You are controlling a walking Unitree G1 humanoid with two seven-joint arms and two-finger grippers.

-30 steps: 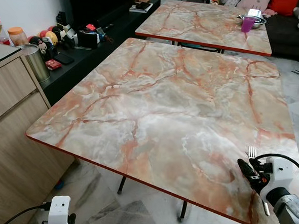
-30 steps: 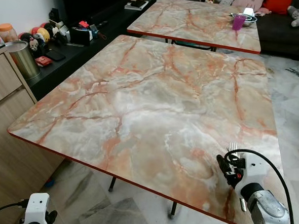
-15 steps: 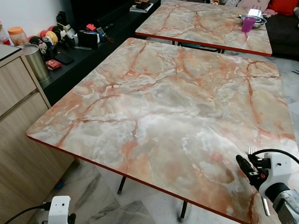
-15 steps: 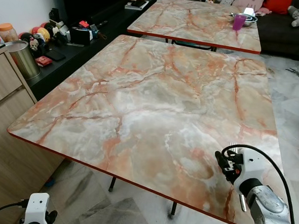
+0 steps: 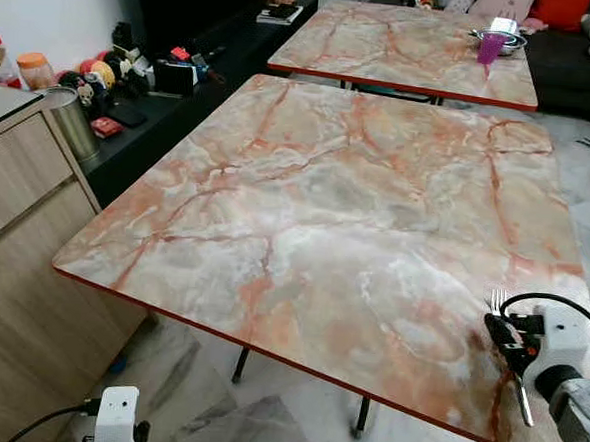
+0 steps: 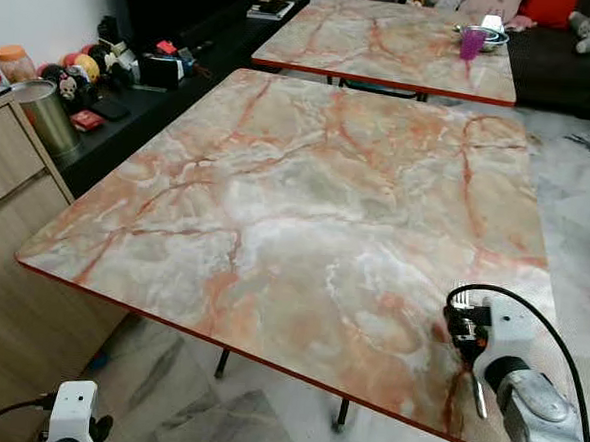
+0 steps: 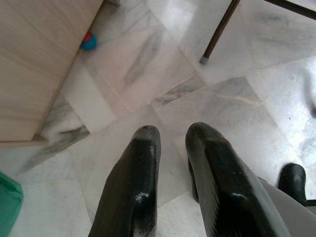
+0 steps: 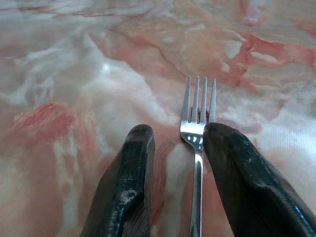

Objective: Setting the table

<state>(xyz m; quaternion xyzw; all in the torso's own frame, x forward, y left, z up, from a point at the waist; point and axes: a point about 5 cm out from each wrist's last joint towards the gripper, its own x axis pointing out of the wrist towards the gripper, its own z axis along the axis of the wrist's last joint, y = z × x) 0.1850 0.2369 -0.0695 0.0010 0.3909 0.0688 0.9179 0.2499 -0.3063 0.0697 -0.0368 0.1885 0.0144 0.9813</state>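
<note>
A silver fork [image 8: 197, 123] lies flat on the marble table [image 5: 306, 202], near its front right corner, tines pointing away from me. My right gripper [image 8: 177, 133] hovers low over it, open, with the fork's neck in the gap close to one finger [image 8: 232, 163]. From the head, the fork's tines [image 5: 497, 297] stick out beyond the black fingers and its handle [image 6: 478, 398] runs back under the wrist. My left gripper [image 7: 170, 133] hangs below table height over the floor tiles, fingers slightly apart and holding nothing.
A second marble table [image 5: 406, 47] stands behind, carrying a purple cup [image 5: 489, 47] and a metal bowl [image 5: 517, 38]. On the left are a wooden cabinet [image 5: 14, 224], a metal tin [image 5: 71, 122] and a cluttered black shelf [image 5: 154, 72]. A dark sofa is at the back right.
My right gripper has drawn back a little toward the table's right edge, baring more of the fork's tines. The fork stays flat on the table. The left arm is unmoved.
</note>
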